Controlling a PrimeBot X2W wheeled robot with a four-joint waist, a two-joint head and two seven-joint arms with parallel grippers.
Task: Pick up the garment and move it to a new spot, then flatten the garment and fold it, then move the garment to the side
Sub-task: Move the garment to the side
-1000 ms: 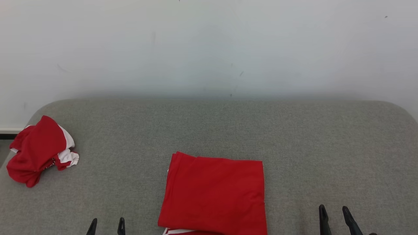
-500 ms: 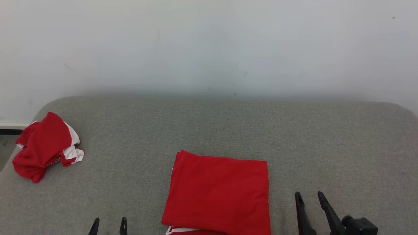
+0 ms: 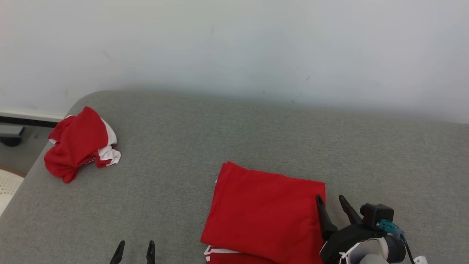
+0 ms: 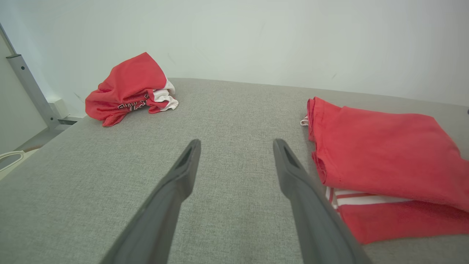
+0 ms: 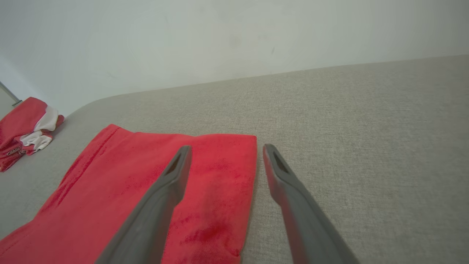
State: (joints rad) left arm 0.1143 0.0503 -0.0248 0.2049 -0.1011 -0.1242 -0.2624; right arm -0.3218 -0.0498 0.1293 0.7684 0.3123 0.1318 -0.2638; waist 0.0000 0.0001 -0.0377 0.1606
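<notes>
On the grey upholstered surface (image 3: 220, 124), the folded red garment (image 3: 265, 216) lay near the bottom of the head view, right of centre. It was squared into a neat rectangle with a smooth top face. The right gripper (image 3: 330, 199) stood at its right border, fingers spread apart and grasping nothing. The right wrist view made that relation plainer. One finger hung over the red cloth and the other over bare grey fabric, with the garment's right edge running between them. Whether either tip touched the cloth could not be told. The left gripper (image 3: 136, 244) sat low, to the left of the garment and well apart from it, its fingers likewise parted and empty above the bare surface.

The left wrist view gave the garment from its side. Stacked layers met at a rounded fold along the left edge, and a lower layer with white stripes (image 4: 362, 200) stuck out beneath the top one. That view also caught dark lettering on the crumpled red-and-white garment (image 4: 130, 90) at the far left corner, with a grey metal post (image 4: 29, 88) beside it. The head view added a dark caster (image 3: 10, 139) on the floor off the left end, and the pale wall (image 3: 234, 44) behind.
</notes>
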